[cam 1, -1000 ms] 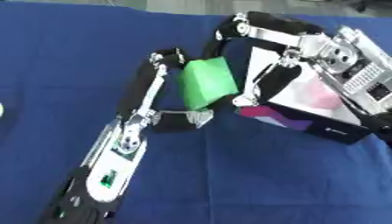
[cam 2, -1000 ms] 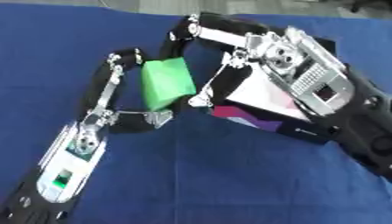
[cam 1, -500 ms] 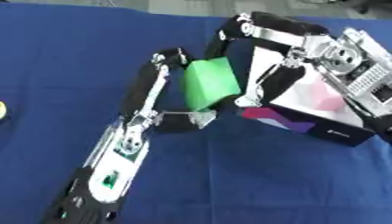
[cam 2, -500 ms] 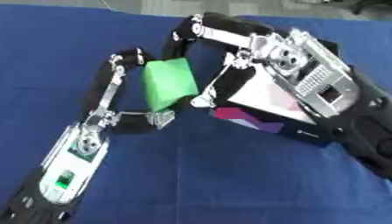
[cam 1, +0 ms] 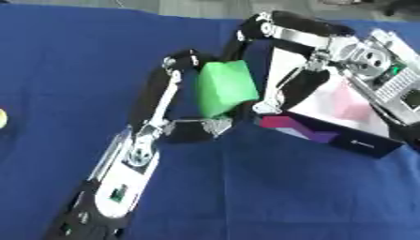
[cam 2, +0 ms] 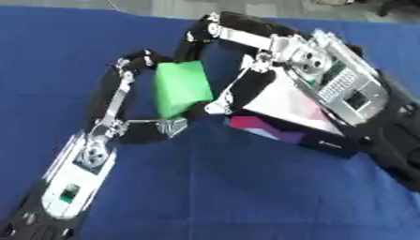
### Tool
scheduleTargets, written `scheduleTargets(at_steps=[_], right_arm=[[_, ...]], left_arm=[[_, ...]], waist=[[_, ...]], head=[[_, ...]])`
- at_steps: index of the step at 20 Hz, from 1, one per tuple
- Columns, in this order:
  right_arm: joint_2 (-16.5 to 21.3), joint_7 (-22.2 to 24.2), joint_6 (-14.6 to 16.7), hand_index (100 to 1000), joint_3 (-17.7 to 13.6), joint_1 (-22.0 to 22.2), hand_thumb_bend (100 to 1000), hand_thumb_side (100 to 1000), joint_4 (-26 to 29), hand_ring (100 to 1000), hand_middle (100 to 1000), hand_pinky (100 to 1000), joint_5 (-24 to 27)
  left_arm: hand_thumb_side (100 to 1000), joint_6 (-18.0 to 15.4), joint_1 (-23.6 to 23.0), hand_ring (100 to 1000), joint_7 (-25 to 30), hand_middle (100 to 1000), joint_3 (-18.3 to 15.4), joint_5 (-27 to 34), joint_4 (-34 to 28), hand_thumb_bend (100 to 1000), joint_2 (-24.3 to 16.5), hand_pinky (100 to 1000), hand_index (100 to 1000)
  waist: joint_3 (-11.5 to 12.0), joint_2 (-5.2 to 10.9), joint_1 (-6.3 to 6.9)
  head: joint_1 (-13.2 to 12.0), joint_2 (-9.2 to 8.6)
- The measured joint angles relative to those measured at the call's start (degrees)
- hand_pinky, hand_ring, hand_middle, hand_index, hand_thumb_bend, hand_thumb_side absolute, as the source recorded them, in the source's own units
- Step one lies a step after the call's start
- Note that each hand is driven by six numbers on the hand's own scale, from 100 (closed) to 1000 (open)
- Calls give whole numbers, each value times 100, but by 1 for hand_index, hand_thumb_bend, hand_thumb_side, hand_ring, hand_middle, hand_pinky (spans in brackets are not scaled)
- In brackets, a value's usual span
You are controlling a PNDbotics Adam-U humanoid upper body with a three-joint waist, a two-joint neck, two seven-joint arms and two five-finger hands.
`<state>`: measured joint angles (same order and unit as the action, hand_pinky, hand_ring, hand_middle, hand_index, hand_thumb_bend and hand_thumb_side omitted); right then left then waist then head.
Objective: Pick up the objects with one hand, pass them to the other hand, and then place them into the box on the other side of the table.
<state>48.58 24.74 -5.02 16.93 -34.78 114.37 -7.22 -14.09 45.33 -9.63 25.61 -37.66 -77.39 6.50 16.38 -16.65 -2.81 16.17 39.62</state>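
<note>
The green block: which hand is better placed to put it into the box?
Probably the right hand. It already touches the green block together with the left hand, and it comes in directly over the box, which lies on the right.

Blue tablecloth (cam 1: 271, 192) across the whole surface; grey floor (cam 1: 189, 7) beyond its far edge

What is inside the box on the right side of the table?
The box shows a white inner wall and something pink. The right hand and arm cover most of its opening, so the rest stays hidden.
</note>
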Motion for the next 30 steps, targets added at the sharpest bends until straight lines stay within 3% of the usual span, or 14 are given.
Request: scheduleTargets(at_steps=[8, 15, 23, 30], right_arm=[[15, -66, 43, 611, -26, 44, 357, 100, -4, 628, 239, 803, 40], [87, -154, 70, 610, -66, 109, 357, 100, -5, 628, 238, 804, 49], [251, -357, 135, 609, -215, 290, 361, 100, -5, 629, 238, 804, 153], [512, -766, 168, 611, -527, 687, 362, 100, -5, 630, 239, 804, 279]], left_arm=[[493, 49, 0, 658, -52, 621, 1, -89, -71, 998, 9, 756, 796], [581, 249, -37, 670, -251, 630, -31, -182, -66, 1000, 8, 762, 804], [584, 414, -140, 672, -410, 628, -112, -268, 5, 1000, -56, 760, 797], [592, 518, -272, 671, -507, 626, -219, -296, 33, 1000, -246, 759, 791]], waist=[[-20, 0, 2], [-73, 0, 8], [-163, 8, 60], [-300, 33, 107]], head=[[-2, 0], [-3, 0], [-22, 6], [11, 51]])
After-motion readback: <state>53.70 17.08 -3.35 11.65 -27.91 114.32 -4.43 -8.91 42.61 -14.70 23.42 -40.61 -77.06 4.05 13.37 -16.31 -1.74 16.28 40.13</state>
